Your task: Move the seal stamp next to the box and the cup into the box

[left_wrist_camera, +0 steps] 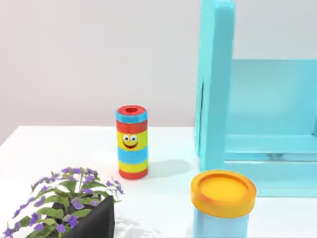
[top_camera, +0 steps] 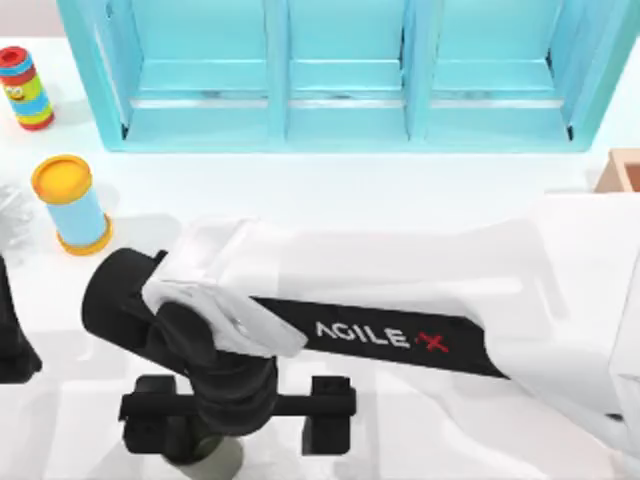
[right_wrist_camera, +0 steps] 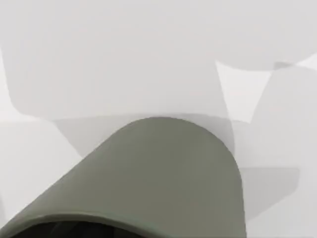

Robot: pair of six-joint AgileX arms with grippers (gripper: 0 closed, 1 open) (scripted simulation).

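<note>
My right arm reaches across the table to the near left. Its gripper (top_camera: 240, 412) points down with its two black fingers (top_camera: 327, 415) spread wide, so it is open. The olive-green cup (top_camera: 218, 458) peeks out just below the gripper, between the fingers, mostly covered by the wrist. In the right wrist view the cup (right_wrist_camera: 158, 178) sits very close, its plain side showing against the white table. A corner of the tan box (top_camera: 625, 170) shows at the right edge. The seal stamp is hidden. A black part of my left arm (top_camera: 12, 340) stays at the left edge.
A large turquoise shelf unit (top_camera: 340, 80) spans the back. At the left stand a light-blue cylinder with a yellow lid (top_camera: 70, 205) and a striped cylinder (top_camera: 25, 88). A black pot with a purple-flowered plant (left_wrist_camera: 74, 213) stands near the left arm.
</note>
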